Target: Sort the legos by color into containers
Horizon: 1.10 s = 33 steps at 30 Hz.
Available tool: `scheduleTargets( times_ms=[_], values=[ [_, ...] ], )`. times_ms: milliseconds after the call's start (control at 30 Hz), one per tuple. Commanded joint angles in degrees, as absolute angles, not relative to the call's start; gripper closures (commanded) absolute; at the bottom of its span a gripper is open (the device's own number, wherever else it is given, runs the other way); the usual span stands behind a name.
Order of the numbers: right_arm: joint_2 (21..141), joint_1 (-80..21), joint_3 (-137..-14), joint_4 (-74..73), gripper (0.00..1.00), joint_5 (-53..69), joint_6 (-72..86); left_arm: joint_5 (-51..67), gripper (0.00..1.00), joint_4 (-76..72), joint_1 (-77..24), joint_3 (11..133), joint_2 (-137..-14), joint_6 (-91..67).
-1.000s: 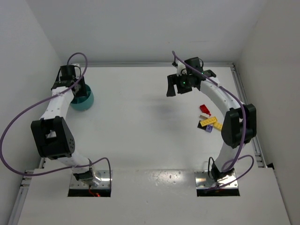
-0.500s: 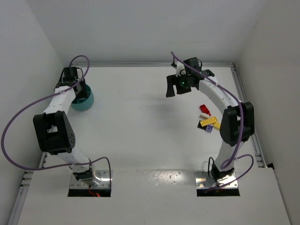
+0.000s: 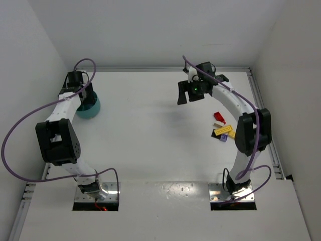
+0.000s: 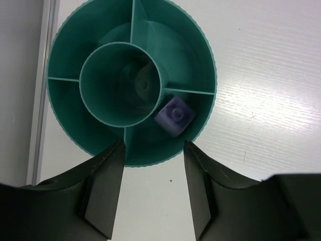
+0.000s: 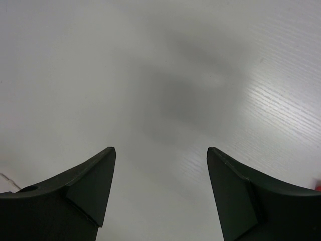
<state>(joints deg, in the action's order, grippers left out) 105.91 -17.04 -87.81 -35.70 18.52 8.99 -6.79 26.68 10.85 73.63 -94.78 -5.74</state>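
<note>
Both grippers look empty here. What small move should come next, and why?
Probably the right gripper should swing toward the loose legos. It is open over bare table, holding nothing, while the left gripper, also open, hangs over the bowl, where one purple-blue brick already lies in an outer compartment.

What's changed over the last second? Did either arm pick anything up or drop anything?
Little moved. The left arm's elbow drew slightly away from the near edge, while the left gripper opened wider over the teal bowl. The right gripper, open and empty, barely moved. Nothing was visibly grabbed, but the left gripper released the purple-blue brick into the bowl. The bowl and the legos on the table stayed put.
</note>
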Motion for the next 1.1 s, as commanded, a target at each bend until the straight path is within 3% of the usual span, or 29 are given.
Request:
scheduleTargets(
  times_ms=[0,167,233,267,300,433,567,733,900,1067],
  values=[
    [105.56,-16.96,-90.35,-35.24,0.26,19.51,8.35,-7.56,0.44,25.05,10.55,73.04,-93.52,-5.27],
    [104.33,-16.96,-88.69,-35.24,0.26,17.85,6.69,-1.43,0.44,21.63,10.55,71.46,-85.45,-3.17],
    [103.54,-16.96,-86.93,-36.38,0.26,16.44,4.93,10.32,0.42,21.01,10.02,71.46,-81.58,-0.46],
    [102.84,-16.96,-85.97,-37.95,0.26,14.87,1.70,15.42,0.12,21.01,9.50,70.85,-77.91,4.17],
    [101.35,-16.27,-82.74,-38.49,0.26,14.16,-0.16,22.69,0.00,21.01,8.97,70.84,-75.96,5.78],
    [96.17,-14.16,-72.26,-39.71,0.26,10.46,-9.03,32.51,0.00,22.40,8.96,69.43,-72.16,8.44],
    [92.12,-9.51,-67.07,-44.02,0.40,7.39,-15.37,39.10,0.00,25.49,8.96,70.14,-72.77,9.05],
    [87.72,-5.37,-65.84,-49.92,0.42,0.62,-18.80,24.04,0.00,26.10,-0.42,69.35,-72.77,7.29],
    [82.36,-1.68,-59.86,-49.31,0.35,-0.80,-26.96,21.80,0.00,23.29,-8.42,64.87,-70.05,10.81],
    [83.50,0.43,-57.49,-50.80,0.35,1.93,-29.96,20.13,0.00,20.66,-11.77,62.93,-68.91,10.81]
  ],
)
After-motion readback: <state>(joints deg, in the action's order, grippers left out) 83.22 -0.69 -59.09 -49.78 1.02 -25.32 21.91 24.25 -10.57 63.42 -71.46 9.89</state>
